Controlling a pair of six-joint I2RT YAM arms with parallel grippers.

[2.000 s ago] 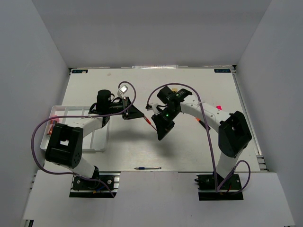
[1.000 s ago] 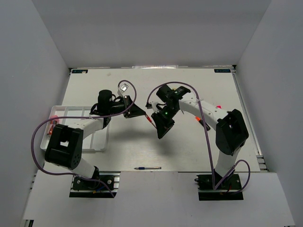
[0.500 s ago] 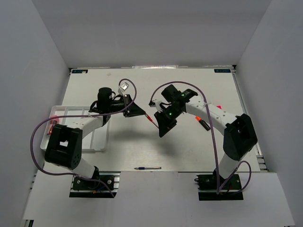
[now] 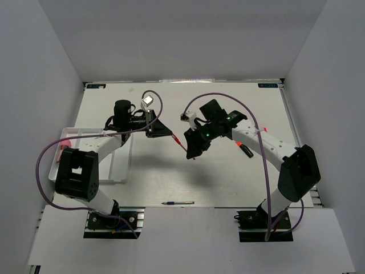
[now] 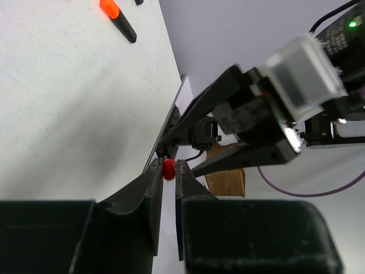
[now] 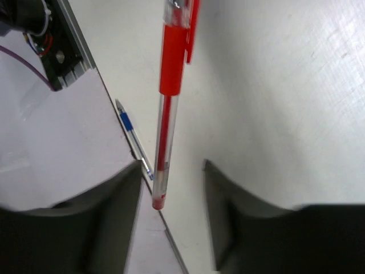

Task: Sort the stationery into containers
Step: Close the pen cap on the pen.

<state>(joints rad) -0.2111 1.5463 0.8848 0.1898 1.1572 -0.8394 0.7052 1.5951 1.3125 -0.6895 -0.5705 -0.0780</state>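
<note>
The red pen [image 4: 180,142] hangs above the surface between the 2 end effectors. Its long axis runs from the left end effector [image 4: 169,135] to the right end effector [image 4: 191,150].

In its wrist view, the left end effector is closed tight on 1 end of the pen, which points straight out past its fingertips. The right end effector stands parted: in its wrist view the pen's other end lies between the fingers with a gap on each side, so it holds nothing.

The tray [image 4: 85,132] lies behind the left end effector, back along that arm, and well apart from the right end effector. The left arm is therefore the nearer one, and the carry looks to be its job. The move probably calls for drawing the pen lengthwise out of the right end effector's gap. Then the left arm would swing it back to lie along a compartment.

A blue pen [image 4: 178,202] lies on the surface nearer the bases.
</note>
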